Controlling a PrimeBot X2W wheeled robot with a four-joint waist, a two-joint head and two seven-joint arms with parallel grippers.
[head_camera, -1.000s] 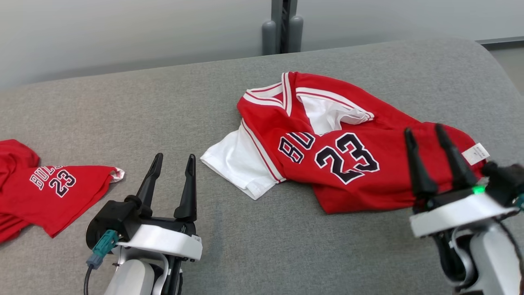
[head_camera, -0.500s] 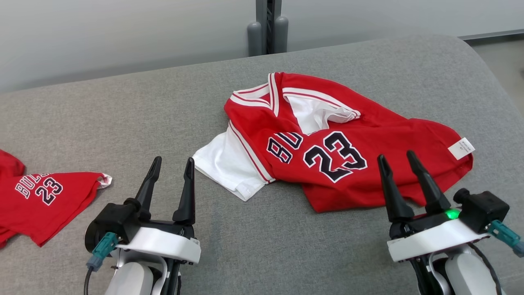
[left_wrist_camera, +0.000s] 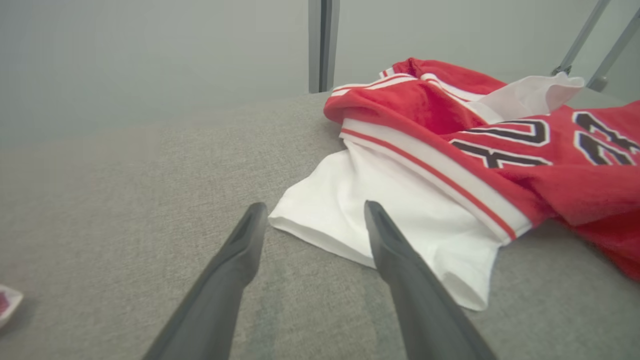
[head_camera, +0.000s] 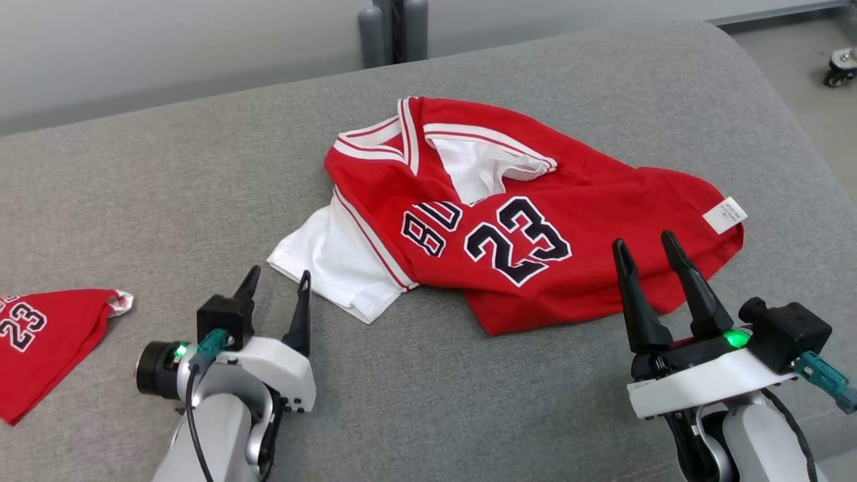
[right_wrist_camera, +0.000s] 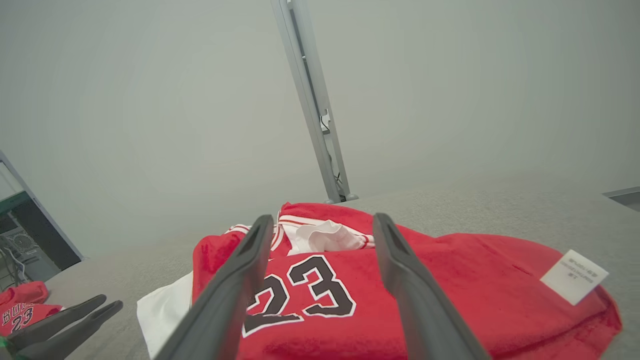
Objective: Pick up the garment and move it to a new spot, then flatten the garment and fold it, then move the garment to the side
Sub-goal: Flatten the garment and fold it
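Note:
The garment (head_camera: 535, 221) is a red jersey with a black "23" and a white sleeve (head_camera: 328, 258). It lies crumpled in the middle of the grey table, with a white label (head_camera: 724, 215) at its right end. My left gripper (head_camera: 278, 274) is open, its tips just short of the sleeve's near edge. In the left wrist view the left gripper (left_wrist_camera: 314, 206) frames the sleeve (left_wrist_camera: 390, 210). My right gripper (head_camera: 643, 241) is open and empty, its tips over the garment's near hem. In the right wrist view the right gripper (right_wrist_camera: 322, 217) points at the garment (right_wrist_camera: 450, 280).
A second red "23" garment (head_camera: 47, 335) lies at the table's left edge. The grey fabric-covered table (head_camera: 167, 187) rounds off at the right, with floor and a caster (head_camera: 840, 67) beyond. A grey post (head_camera: 395, 27) stands behind the table.
The head camera has swung to the right. My left wrist has rolled and its tips have come closer to the white sleeve. My right gripper has drawn back towards the garment's near hem.

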